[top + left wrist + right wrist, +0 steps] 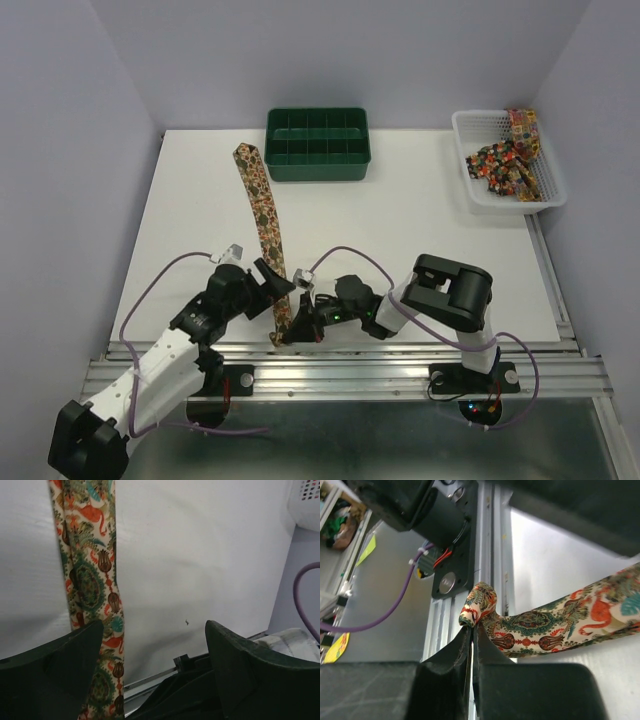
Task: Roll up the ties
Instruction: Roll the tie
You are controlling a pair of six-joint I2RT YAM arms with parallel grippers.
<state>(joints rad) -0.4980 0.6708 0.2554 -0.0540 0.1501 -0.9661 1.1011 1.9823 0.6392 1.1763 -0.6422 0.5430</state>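
Green tray (318, 169); white basket (461, 138)

Left arm: folded toward 1 o'clock; left gripper (152, 625) spread wide. Right arm: folded toward 9 o'clock; right gripper (472, 628) pinched onto tie (560, 615).

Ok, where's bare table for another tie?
Widest bare patch: between the laid-out tie and the white mesh basket, nearer than the green compartment tray. Narrower strip left of the tie. Crowded at the near edge around the left hand and right hand.

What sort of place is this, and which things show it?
Likely a robotics lab test cell: a white table boxed in by plain walls, robot arms bolted to an aluminium rail, and a tie laid out.
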